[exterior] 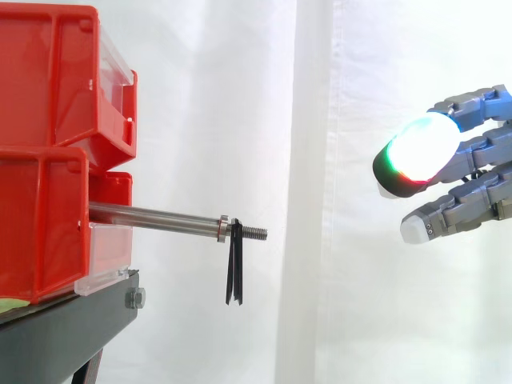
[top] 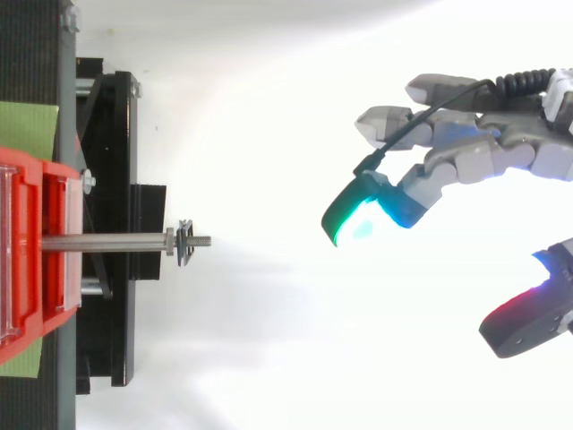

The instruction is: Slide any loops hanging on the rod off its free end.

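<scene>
A white curtain (exterior: 320, 120) hangs behind everything. At the left of the side view two red bins sit one on top of the other, the upper bin (exterior: 56, 80) resting on the lower bin (exterior: 40, 224), and both stand on a black stand (exterior: 72, 328).

The hand (exterior: 472, 152) is at the right edge, well apart from the bins and higher than the rod. Its fingers (top: 448, 166) reach out nearly straight toward the bins and are spread, with the thumb (top: 524, 322) set off to one side. They hold nothing and touch nothing. One pad glows white and green with a red rim in the side view.

A metal rod (exterior: 152, 217) sticks out level from the front of the lower bin and points toward the hand. A black loop (exterior: 234, 272) hangs straight down from the rod near its free end, just outside a small metal nut (exterior: 224, 228). A short threaded tip (exterior: 254, 233) pokes out past the loop. In the top view the loop (top: 185, 244) shows as a thin dark band across the rod.
</scene>
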Robot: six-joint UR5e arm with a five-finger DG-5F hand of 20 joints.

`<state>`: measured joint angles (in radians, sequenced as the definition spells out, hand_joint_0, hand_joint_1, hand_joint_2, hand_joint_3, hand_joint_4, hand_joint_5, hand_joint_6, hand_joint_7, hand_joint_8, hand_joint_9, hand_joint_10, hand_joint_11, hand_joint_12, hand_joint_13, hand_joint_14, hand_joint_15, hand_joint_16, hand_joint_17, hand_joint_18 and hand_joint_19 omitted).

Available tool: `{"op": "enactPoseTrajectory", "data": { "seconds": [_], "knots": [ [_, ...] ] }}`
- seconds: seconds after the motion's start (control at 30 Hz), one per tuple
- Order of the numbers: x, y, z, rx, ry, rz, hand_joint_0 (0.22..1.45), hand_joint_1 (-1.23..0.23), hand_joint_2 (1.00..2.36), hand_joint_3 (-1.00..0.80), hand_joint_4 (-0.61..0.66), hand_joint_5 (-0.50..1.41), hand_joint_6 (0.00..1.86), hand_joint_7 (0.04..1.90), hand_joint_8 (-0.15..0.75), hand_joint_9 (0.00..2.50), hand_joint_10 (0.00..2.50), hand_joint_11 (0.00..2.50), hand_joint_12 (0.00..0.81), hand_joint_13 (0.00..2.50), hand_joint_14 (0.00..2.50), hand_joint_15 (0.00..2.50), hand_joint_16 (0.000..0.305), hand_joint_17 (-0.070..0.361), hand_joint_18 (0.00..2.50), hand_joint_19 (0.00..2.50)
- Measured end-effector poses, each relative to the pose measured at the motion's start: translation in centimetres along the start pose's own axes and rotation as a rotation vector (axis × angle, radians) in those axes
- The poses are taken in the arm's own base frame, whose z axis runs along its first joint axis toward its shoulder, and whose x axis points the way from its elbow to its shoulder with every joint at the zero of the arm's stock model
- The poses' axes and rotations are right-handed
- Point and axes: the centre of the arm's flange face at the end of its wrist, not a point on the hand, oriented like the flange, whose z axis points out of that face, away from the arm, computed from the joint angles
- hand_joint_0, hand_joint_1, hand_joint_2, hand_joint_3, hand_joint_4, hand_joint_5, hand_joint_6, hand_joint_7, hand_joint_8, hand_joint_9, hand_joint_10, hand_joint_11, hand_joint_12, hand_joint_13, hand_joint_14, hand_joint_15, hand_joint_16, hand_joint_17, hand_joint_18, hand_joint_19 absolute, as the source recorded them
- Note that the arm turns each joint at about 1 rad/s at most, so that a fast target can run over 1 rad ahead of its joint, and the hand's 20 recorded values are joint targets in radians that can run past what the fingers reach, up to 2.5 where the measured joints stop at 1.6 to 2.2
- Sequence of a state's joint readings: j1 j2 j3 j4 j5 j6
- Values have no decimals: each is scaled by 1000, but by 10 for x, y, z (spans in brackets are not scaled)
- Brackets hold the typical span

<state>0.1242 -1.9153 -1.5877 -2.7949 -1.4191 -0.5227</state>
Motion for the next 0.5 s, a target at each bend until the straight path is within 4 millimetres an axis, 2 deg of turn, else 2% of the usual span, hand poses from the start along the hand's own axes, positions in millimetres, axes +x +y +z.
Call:
{"op": "enactPoseTrajectory", "data": {
  "seconds": [0.5],
  "knots": [
    [0, 0, 0, -1, 0, 1, 555, -488, 1007, -420, 97, -300, 501, 644, 179, 0, 0, 0, 404, 74, 0, 0, 65, 146, 31, 240]
  ]
}}
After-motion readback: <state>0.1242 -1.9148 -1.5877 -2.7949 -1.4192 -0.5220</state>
